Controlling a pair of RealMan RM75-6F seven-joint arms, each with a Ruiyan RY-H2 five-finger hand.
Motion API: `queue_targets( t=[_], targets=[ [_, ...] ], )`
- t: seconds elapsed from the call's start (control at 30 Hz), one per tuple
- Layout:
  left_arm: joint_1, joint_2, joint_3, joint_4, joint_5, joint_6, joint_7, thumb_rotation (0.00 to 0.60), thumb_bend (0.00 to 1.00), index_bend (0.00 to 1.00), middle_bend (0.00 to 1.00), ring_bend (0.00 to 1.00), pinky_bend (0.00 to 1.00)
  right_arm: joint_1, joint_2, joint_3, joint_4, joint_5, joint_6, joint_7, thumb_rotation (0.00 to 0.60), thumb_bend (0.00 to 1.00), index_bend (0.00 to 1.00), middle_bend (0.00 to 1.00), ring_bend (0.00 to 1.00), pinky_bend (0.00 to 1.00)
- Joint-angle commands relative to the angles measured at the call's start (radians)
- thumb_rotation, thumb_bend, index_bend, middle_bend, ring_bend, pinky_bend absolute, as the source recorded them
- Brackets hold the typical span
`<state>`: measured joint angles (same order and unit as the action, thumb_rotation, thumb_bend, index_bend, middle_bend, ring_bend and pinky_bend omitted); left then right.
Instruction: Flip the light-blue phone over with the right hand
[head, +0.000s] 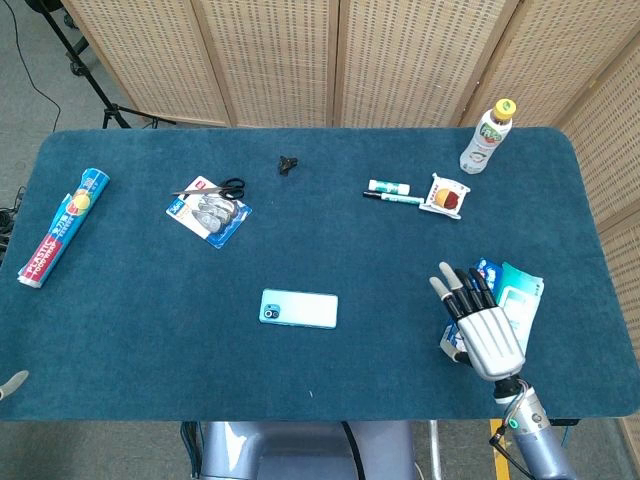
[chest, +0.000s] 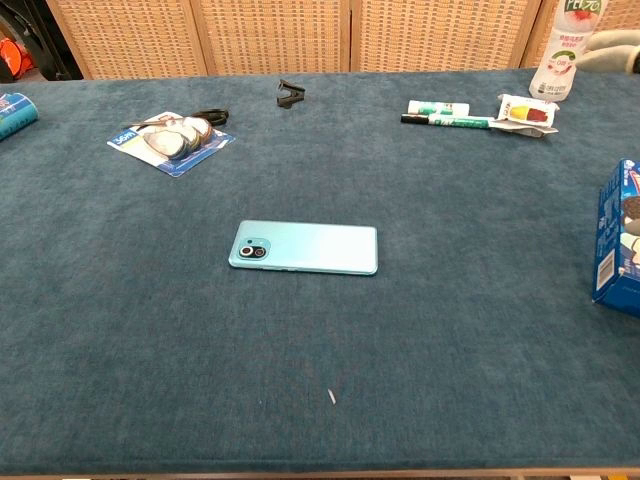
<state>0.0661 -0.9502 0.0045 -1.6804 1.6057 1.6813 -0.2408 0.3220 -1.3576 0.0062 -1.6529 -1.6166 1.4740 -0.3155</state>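
Light-blue and glossy, the flat rectangular phone (head: 299, 309) lies camera side up on the dark teal felt tabletop (head: 150, 330), its round lenses at the end nearest the blue blister pack of small items (head: 210, 211). Nothing touches it, so you have not begun the flip: the whole task is still ahead of you.

Your right hand (head: 477, 318), silver-backed with dark fingers, hangs well to the right of the phone, over a blue snack box (head: 518, 296) near the table's front right corner. Its fingers are spread apart and straight, and it holds nothing. The chest view shows only its pale fingertips, and the box, at the frame's edge. Your left hand is barely in view: a pale tip (head: 12, 383) at the far left edge of the head view may belong to it, and you cannot tell from that how its fingers lie.

What is left, as I judge it: bring the right hand across to the phone's near long edge, get fingertips under it, lift that edge and turn the phone onto its other face. The felt gives little gap beneath the thin body, so expect the first purchase to be the hard part.
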Motion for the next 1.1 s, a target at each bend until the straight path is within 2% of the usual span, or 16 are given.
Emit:
queue_targets(
  t=[0.03, 0.3, 0.5, 0.63, 0.8, 0.87, 0.9, 1.0, 1.1],
  targets=[
    [0.011, 0.003, 0.000, 0.007, -0.001, 0.017, -0.017, 0.600, 0.00, 0.00, 0.00, 0.00, 0.01, -0.002, 0.021, 0.011, -0.070, -0.007, -0.008, -0.046, 0.600, 0.00, 0.00, 0.00, 0.00, 0.00],
    [0.013, 0.005, 0.003, 0.007, 0.020, 0.029, -0.023, 0.600, 0.00, 0.00, 0.00, 0.00, 0.01, 0.005, -0.005, 0.006, -0.073, -0.004, -0.058, -0.054, 0.600, 0.00, 0.00, 0.00, 0.00, 0.00],
    [0.006, 0.007, 0.003, 0.009, 0.020, 0.017, -0.025, 0.600, 0.00, 0.00, 0.00, 0.00, 0.01, 0.060, -0.087, 0.042, -0.073, 0.059, -0.170, -0.114, 0.600, 0.00, 0.00, 0.00, 0.00, 0.00],
    [0.004, 0.014, -0.001, 0.007, 0.009, 0.013, -0.042, 0.600, 0.00, 0.00, 0.00, 0.00, 0.01, 0.113, -0.195, 0.079, -0.062, 0.122, -0.254, -0.205, 0.600, 0.00, 0.00, 0.00, 0.00, 0.00],
    [0.006, 0.020, 0.001, 0.011, 0.011, 0.015, -0.066, 0.600, 0.00, 0.00, 0.00, 0.00, 0.01, 0.191, -0.336, 0.117, 0.020, 0.192, -0.352, -0.337, 0.600, 0.00, 0.00, 0.00, 0.00, 0.00],
    [0.005, 0.023, 0.001, 0.015, 0.008, 0.010, -0.074, 0.600, 0.00, 0.00, 0.00, 0.00, 0.01, 0.215, -0.388, 0.141, 0.038, 0.226, -0.368, -0.378, 0.600, 0.00, 0.00, 0.00, 0.00, 0.00],
    [0.001, 0.026, 0.000, 0.017, 0.002, 0.001, -0.083, 0.600, 0.00, 0.00, 0.00, 0.00, 0.01, 0.247, -0.437, 0.173, 0.052, 0.252, -0.386, -0.417, 0.600, 0.01, 0.00, 0.00, 0.00, 0.00],
    [-0.002, 0.029, 0.000, 0.017, 0.002, -0.004, -0.089, 0.600, 0.00, 0.00, 0.00, 0.00, 0.01, 0.277, -0.489, 0.202, 0.071, 0.305, -0.398, -0.486, 0.600, 0.07, 0.00, 0.00, 0.00, 0.00],
    [-0.001, 0.031, 0.001, 0.018, 0.006, -0.002, -0.094, 0.600, 0.00, 0.00, 0.00, 0.00, 0.01, 0.312, -0.536, 0.225, 0.095, 0.357, -0.411, -0.545, 0.600, 0.17, 0.00, 0.00, 0.00, 0.00]
  ],
)
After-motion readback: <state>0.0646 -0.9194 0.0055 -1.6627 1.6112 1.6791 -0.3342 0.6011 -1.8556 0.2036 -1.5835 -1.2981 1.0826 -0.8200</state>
